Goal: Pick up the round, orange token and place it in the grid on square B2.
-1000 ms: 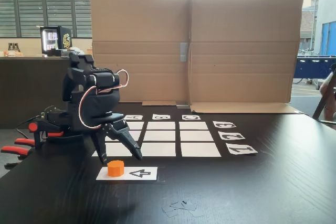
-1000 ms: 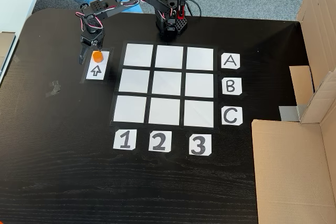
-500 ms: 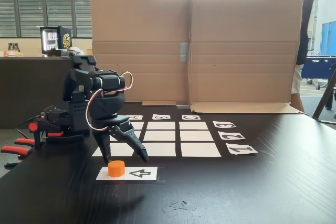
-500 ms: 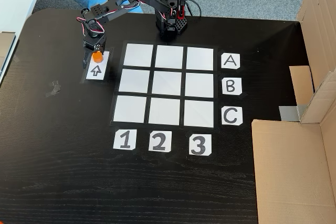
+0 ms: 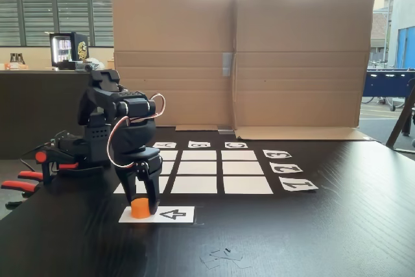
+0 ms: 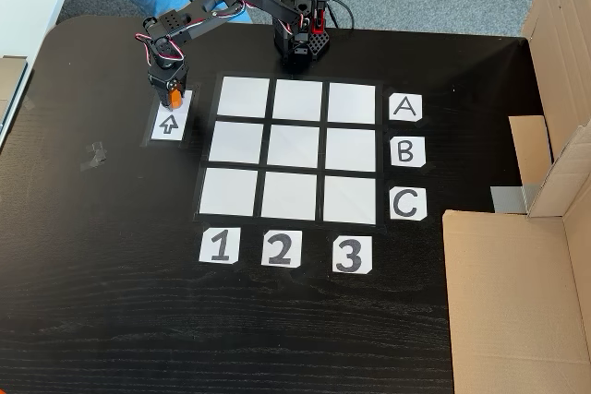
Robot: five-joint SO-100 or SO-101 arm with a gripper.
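Low-angle fixed view, lower left: token (image 5: 140,207) sits on the white arrow strip (image 5: 170,214) on the dark surface (image 5: 311,238), the start spot. Gripper (image 5: 142,204) is down over it, fingers (image 5: 153,189) narrow, one either side of the token, apparently closed on it; not lifted yet. Behind, mid-frame, the grid (image 5: 224,168) lies bare; square B2 (image 6: 295,149) at centre of the top view is free. Cardboard wall (image 5: 259,56) stands at back.
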